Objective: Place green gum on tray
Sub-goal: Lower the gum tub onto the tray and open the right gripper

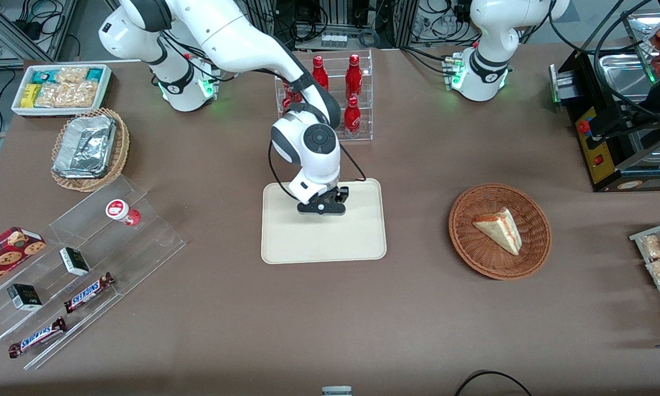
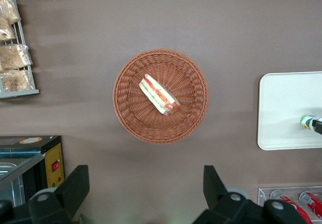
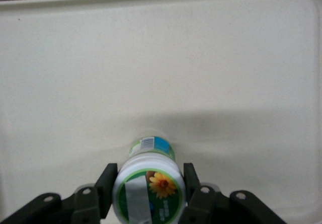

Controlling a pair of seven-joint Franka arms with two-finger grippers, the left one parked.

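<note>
Surface [image 1: 418, 308] first: from the front you see brown cloth, the beige tray [image 1: 286, 242] at its middle, and the end effector [image 1: 323, 209] low over it. A wicker basket [image 1: 473, 247] sits toward the parked arm's end. Your left wrist view catches the tray's edge. Your right wrist view shows fingers [image 3: 106, 183] pinching the green gum [image 3: 149, 183] above the tray.
</note>
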